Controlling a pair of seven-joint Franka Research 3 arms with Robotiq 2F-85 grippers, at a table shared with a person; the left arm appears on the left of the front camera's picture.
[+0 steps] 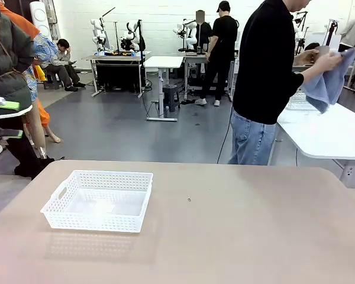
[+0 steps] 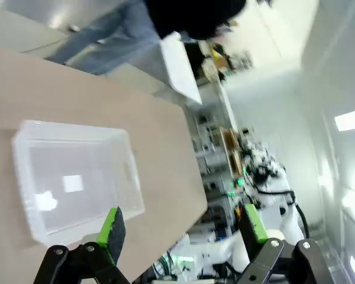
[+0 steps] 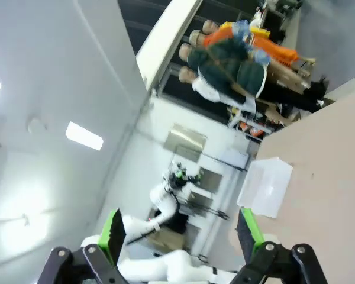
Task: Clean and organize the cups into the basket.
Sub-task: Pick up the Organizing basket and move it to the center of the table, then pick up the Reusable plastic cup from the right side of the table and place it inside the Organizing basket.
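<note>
The white lattice basket (image 1: pixel 100 201) sits empty on the left part of the tan table (image 1: pixel 236 236). A person in a black top stands beyond the table's far right corner and rubs a blue cloth (image 1: pixel 328 83) over a brownish cup (image 1: pixel 309 57), which hand and cloth mostly hide. In the left wrist view my left gripper (image 2: pixel 182 225) is open and held high, with the basket (image 2: pixel 77 177) below and ahead of it. My right gripper (image 3: pixel 180 231) is open too, raised and tilted, and the basket (image 3: pixel 266 186) lies far off on the table.
A white side table (image 1: pixel 325 133) stands at the right behind the person, with a white wire basket (image 1: pixel 299 100) on it. Grey floor and other workbenches lie beyond the table's far edge.
</note>
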